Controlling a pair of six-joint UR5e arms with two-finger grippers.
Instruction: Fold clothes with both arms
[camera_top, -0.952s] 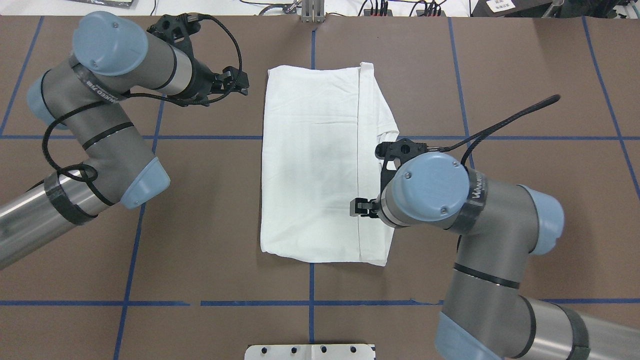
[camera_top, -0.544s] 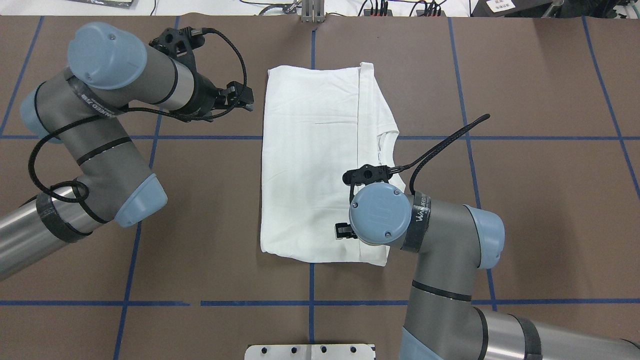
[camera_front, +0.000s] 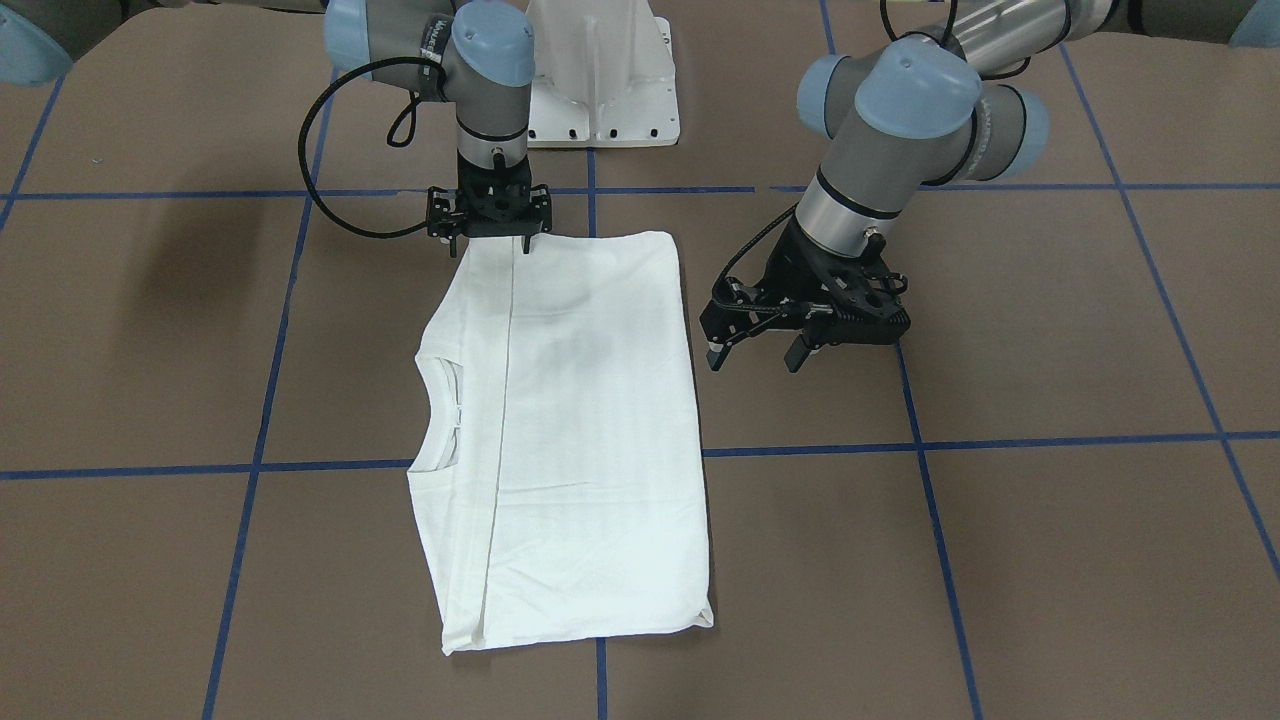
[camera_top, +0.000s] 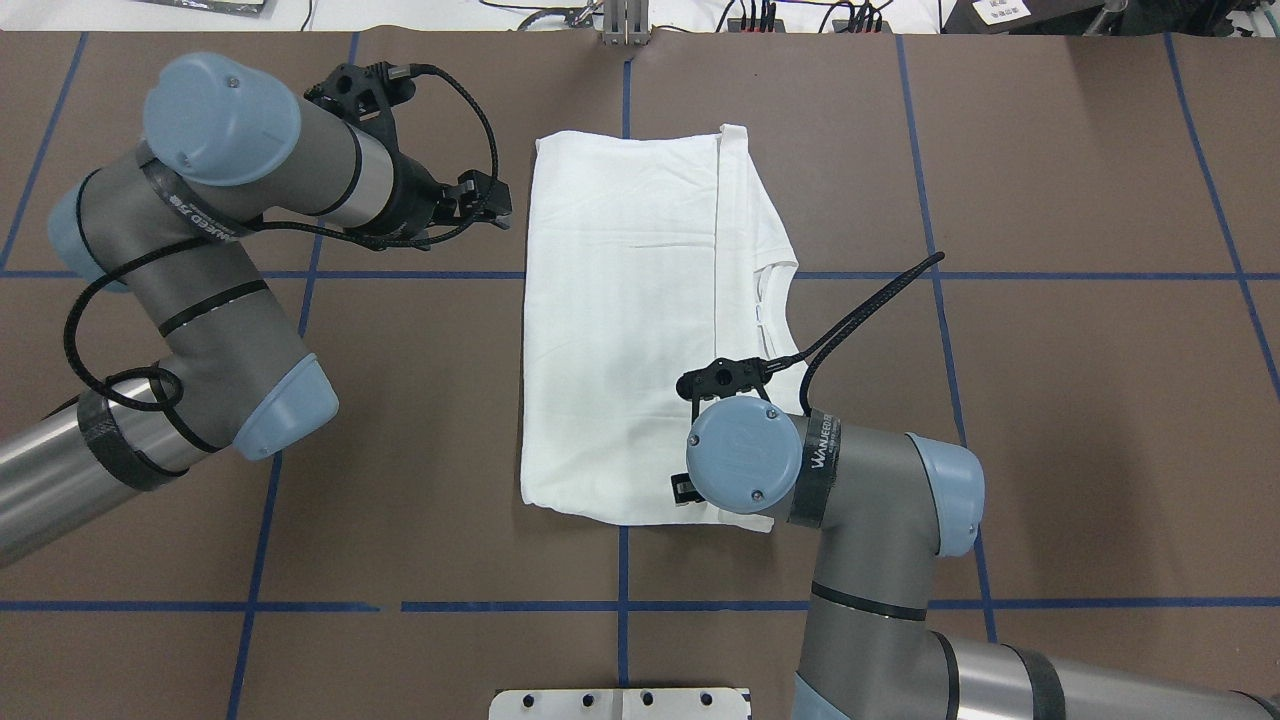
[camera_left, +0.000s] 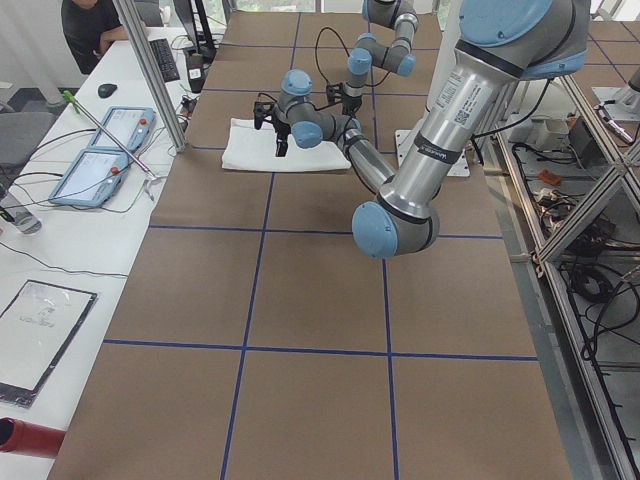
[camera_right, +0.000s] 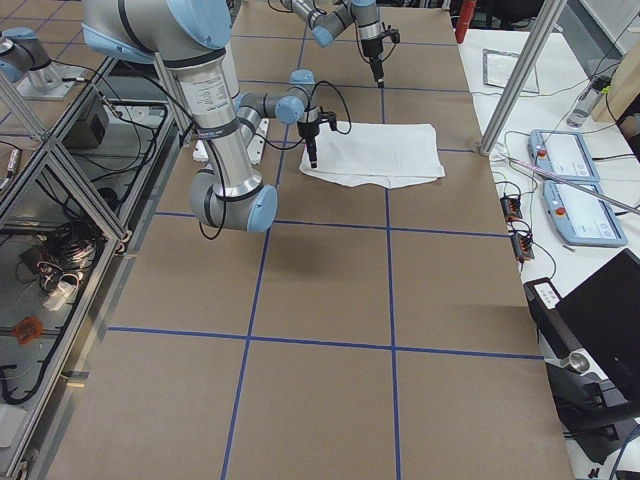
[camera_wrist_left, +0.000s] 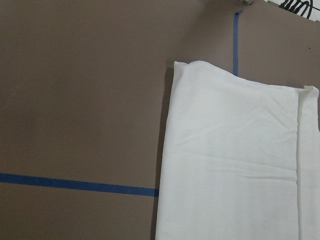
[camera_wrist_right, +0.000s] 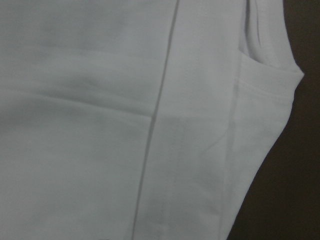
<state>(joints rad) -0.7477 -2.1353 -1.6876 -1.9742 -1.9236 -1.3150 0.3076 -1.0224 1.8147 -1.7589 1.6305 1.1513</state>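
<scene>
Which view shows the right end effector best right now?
The front-facing view: the right end effector shows whole, open, at the shirt's edge. Overhead, the right arm hides most of it; the side views show it small; its wrist camera shows mostly cloth.

Left arm (camera_top: 210, 300) and right arm (camera_top: 870, 500) are grey-silver tubes with light-blue joint caps (camera_top: 222, 118) and black cables (camera_top: 870, 300).

Brown table (camera_top: 1050, 400); folded white shirt (camera_top: 630, 330) lies flat.
</scene>
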